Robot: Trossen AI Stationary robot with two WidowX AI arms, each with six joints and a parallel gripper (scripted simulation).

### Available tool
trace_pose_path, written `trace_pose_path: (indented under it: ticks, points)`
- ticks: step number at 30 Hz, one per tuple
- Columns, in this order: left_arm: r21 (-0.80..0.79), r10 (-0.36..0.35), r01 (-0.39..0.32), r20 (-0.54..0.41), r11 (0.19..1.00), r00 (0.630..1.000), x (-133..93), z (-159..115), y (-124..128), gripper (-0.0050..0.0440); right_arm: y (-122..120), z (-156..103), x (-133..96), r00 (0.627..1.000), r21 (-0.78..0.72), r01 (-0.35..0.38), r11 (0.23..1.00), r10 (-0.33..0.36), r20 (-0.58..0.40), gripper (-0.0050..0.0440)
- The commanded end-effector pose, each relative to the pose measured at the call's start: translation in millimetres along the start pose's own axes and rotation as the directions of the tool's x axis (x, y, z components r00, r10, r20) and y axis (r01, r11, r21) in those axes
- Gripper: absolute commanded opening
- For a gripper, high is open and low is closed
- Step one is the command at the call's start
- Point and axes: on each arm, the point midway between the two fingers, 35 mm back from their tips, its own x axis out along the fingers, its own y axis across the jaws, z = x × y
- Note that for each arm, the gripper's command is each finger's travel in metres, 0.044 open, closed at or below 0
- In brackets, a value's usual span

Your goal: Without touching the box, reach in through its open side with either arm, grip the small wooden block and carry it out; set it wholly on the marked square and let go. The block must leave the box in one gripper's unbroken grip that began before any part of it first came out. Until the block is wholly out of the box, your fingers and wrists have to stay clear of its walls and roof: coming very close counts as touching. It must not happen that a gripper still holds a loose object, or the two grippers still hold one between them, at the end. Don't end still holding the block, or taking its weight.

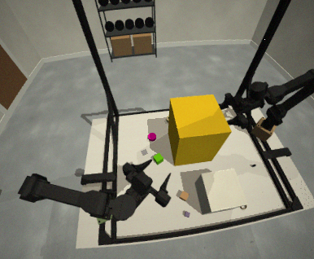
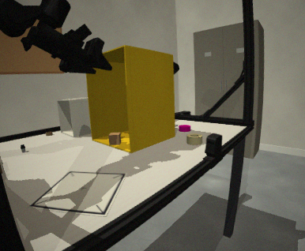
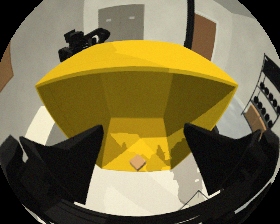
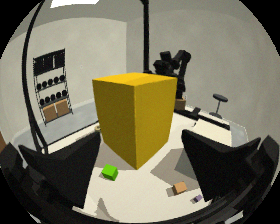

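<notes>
Hovering at the yellow box's (image 1: 200,116) (image 2: 151,99) (image 3: 141,55) (image 4: 118,112) open side, L gripper (image 1: 224,113) (image 2: 103,71) (image 3: 143,125) was spread, nothing btwn its fingers. Its tips were up high, nr the roof's front edge; couldn't tell the exact gap. Small wooden block (image 2: 114,138) (image 3: 137,162) sat on the box floor, just inside the opening, w/ the walls either side & roof overhead. Marked square (image 2: 80,193) lay on the worktop (image 1: 135,204) (image 2: 155,167) (image 3: 121,192) (image 4: 136,192) outside the open side, nothing set on it.

R gripper (image 1: 160,167) (image 4: 141,132) was also spread & unloaded, on the closed side of the box, so box walls stood btwn it and the block.

Other stuff: green cube (image 1: 159,158) (image 4: 110,172) nr R gripper; orange block (image 1: 184,195) (image 4: 179,188) w/ a tiny purple piece (image 1: 187,214) (image 4: 197,198) nearby; white box (image 1: 222,189) (image 2: 73,118) apart from the yellow one. Magenta disc (image 1: 152,137) (image 2: 184,128) & tan ring (image 2: 194,140) were off the yellow box's closed side. Small dark item (image 1: 253,165) (image 2: 23,148) lay well apart from the block. Saw no loose item btwn block & square in ext. view; box walls + roof were the tight bit.
</notes>
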Motion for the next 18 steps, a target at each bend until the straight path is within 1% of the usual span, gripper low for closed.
trace_pose_path:
  ticks: [1,10,12,15,16,18]
  points:
    - [-0.002,0.003,-0.003,0.003,1.0,1.0,-0.2,0.2,0.3,0.04,0.7,-1.3,0.0,1.0,-0.001,-0.004,1.0,0.004,0.0,0.04]
    - [-0.002,0.003,-0.003,0.001,1.0,1.0,1.3,-1.0,0.4,0.04,0.2,-0.2,-1.1,1.0,0.0,-0.001,1.0,0.001,0.001,0.04]
    - [0.0,0.001,-0.001,-0.009,1.0,1.0,12.4,-11.3,0.8,0.04,-4.0,8.4,-9.6,1.0,0.005,0.025,1.0,-0.025,0.013,0.04]
    - [0.004,-0.002,0.002,-0.038,1.0,0.999,34.4,-38.8,2.2,0.04,-10.5,27.5,-29.6,0.996,0.017,0.083,0.996,-0.083,0.037,0.04]
    - [0.005,-0.002,0.003,-0.064,1.0,0.998,39.7,-51.3,2.7,0.04,-11.6,33.0,-35.6,0.994,0.02,0.1,0.995,-0.101,0.044,0.04]
    - [0.006,-0.004,0.004,-0.076,1.0,0.997,45.5,-62.3,3.3,0.04,-12.5,39.5,-42.6,0.991,0.023,0.12,0.993,-0.121,0.052,0.04]
